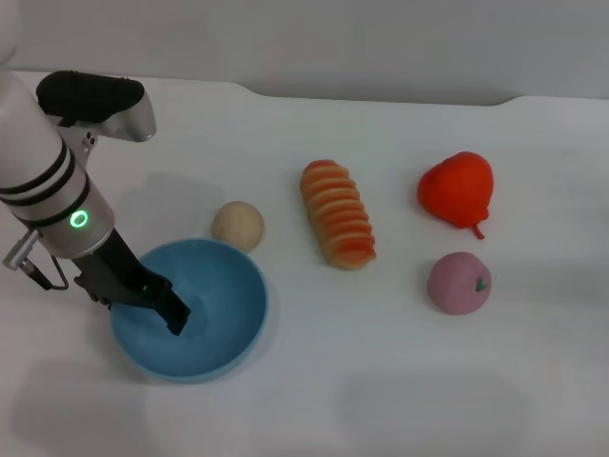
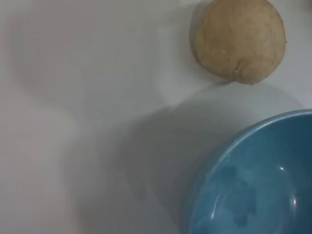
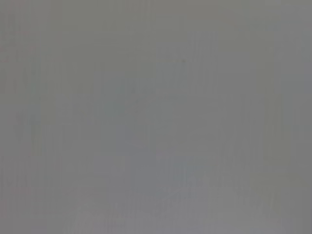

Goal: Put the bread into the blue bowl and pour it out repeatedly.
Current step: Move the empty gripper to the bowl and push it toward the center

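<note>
Left gripper (image 1: pixel 169 309): reached into the blue bowl (image 1: pixel 233 286) at its near-left rim, seemingly clamping the wall for tipping; whether pinching, cannot tell.
Blue bowl: near the table's (image 1: pixel 381 381) front-left corner; held no bread.
Bread (image 1: pixel 338 213): lay mid-table, apart from the bowl, not yet loaded.
Beige ball (image 1: pixel 238 226): just beside the bowl's far rim.
Right gripper: not in view.
</note>
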Available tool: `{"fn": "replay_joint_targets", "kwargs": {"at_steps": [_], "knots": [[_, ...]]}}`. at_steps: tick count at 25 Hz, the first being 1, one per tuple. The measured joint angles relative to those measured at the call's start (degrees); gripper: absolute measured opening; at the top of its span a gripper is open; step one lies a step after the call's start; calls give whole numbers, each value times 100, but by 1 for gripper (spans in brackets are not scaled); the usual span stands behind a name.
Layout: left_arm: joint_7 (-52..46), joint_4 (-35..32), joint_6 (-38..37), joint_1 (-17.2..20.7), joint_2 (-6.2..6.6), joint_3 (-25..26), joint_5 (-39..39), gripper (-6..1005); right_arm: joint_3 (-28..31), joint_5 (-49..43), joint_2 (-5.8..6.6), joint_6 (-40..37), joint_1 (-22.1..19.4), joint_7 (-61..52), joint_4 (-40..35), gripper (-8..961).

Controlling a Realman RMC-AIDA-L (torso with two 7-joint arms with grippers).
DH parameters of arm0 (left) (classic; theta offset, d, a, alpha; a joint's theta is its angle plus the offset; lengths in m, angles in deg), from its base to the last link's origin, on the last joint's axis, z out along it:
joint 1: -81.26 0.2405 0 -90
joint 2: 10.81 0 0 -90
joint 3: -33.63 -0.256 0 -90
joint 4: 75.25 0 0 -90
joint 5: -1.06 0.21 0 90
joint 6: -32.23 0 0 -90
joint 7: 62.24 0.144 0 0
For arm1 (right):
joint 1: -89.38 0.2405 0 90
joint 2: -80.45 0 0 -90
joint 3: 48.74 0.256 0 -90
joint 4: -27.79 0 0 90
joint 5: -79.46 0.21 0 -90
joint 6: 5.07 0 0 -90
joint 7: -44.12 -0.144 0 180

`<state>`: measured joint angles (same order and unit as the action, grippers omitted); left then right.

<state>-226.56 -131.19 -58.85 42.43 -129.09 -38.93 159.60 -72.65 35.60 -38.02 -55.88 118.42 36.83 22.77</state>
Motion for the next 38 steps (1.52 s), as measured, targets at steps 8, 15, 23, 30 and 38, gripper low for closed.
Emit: {"fn": "replay_joint_targets", "kwargs": {"at_steps": [8,15,23,30,38], "knots": [[-8,86,62,-6,-2,-140,0,690,0,0,0,-12,-20,0,0,536],[-37,93,45,-73,1,-119,1,474,0,0,0,-18,-38,0,0,535],[-46,140,31,-109,8,-86,1,282,0,0,0,-34,-33,0,0,535],[-52,96,86,-109,10,260,-83,11,8,0,-22,-54,-3,0,1,535],[-2,67,171,-66,47,1157,-574,13,9,3,-50,-119,126,-98,180,536]]}}
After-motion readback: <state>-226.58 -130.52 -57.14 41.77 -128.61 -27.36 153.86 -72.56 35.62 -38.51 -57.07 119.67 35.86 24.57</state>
